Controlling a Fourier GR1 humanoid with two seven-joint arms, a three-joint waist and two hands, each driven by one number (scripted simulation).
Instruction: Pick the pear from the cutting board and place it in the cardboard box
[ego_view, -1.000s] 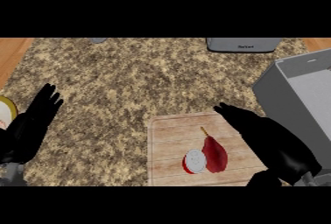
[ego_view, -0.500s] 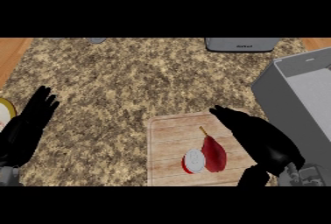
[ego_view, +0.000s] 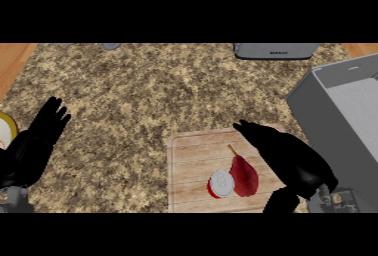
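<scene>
A red pear (ego_view: 242, 175) with a thin stem lies on the pale wooden cutting board (ego_view: 190, 167) at the lower middle, a separate white disc with a red rim just left of it. My right hand (ego_view: 291, 162) hovers just right of the pear, fingers straight and pointing up-left, thumb low near the board's front edge; it holds nothing. The grey box (ego_view: 332, 120) stands open at the right edge, beside that hand. My left hand (ego_view: 37, 145) rests open at the far left, fingers up.
A yellow-rimmed plate (ego_view: 6, 132) peeks in at the left edge behind my left hand. A grey appliance (ego_view: 275, 50) sits at the counter's back right, and a small grey object (ego_view: 111, 46) at the back left. Speckled countertop spreads between them.
My right hand has shifted left and slightly down, closing in on the pear's right side. The left hand has barely moved.
</scene>
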